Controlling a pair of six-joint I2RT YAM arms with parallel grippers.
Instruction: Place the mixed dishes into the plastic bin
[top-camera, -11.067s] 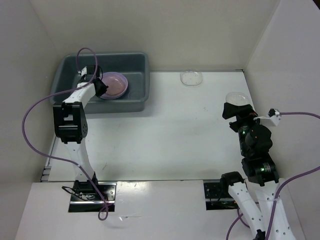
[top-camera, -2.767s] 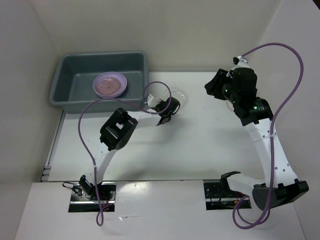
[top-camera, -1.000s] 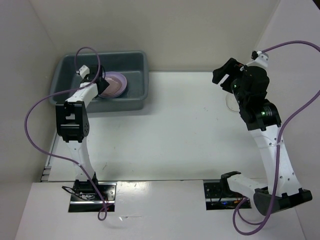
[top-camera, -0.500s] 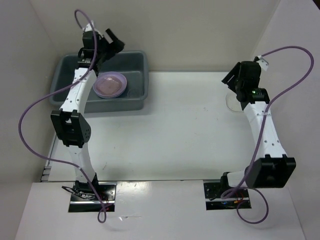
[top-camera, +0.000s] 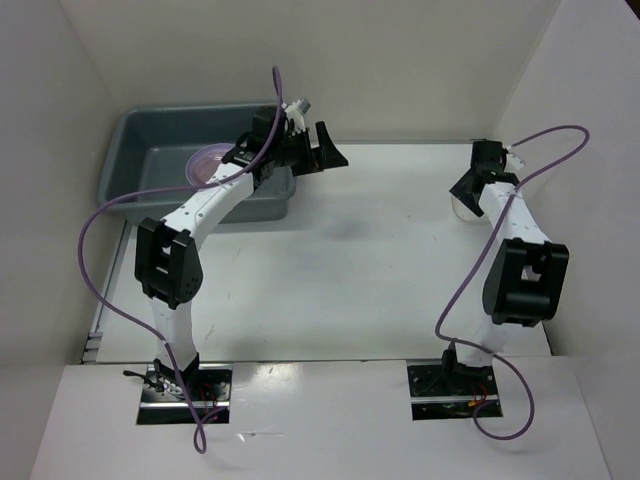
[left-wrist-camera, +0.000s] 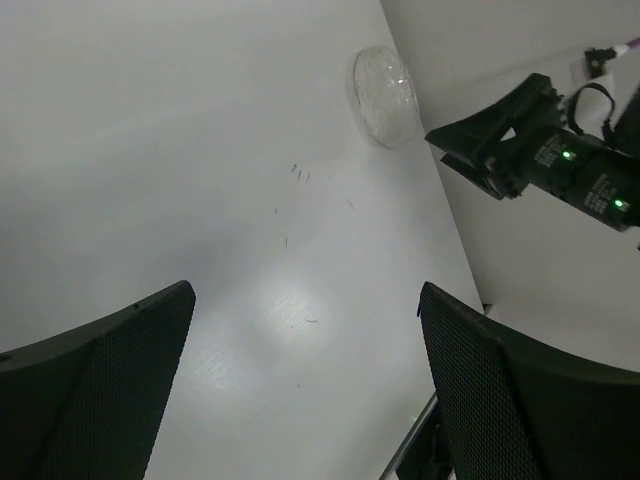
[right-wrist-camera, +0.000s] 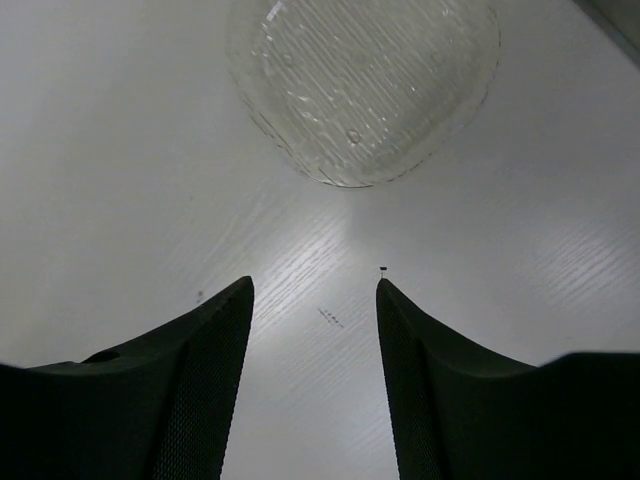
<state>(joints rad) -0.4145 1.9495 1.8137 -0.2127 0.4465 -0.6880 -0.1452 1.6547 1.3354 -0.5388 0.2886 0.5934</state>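
Observation:
The dark gray plastic bin (top-camera: 128, 165) stands at the back left, and a lavender plate (top-camera: 205, 160) lies inside it, partly hidden by my left arm. My left gripper (top-camera: 325, 150) hovers just right of the bin's right rim, wide open and empty (left-wrist-camera: 305, 292). A clear shallow bowl (top-camera: 459, 208) rests on the table by the right wall; it also shows far off in the left wrist view (left-wrist-camera: 383, 82). My right gripper (top-camera: 466, 188) hangs right over that bowl (right-wrist-camera: 365, 90), open (right-wrist-camera: 315, 285), with the bowl ahead of its fingertips and nothing between them.
White walls close in the table at the back, left and right; the right wall (top-camera: 570, 110) runs close beside the clear bowl. Purple cables (top-camera: 540, 135) loop off both arms. My right gripper's body (left-wrist-camera: 540, 160) shows in the left wrist view.
My left gripper swung from over the bin's back edge to the right, past its right rim. My right gripper dropped lower over the clear bowl and its jaws narrowed.

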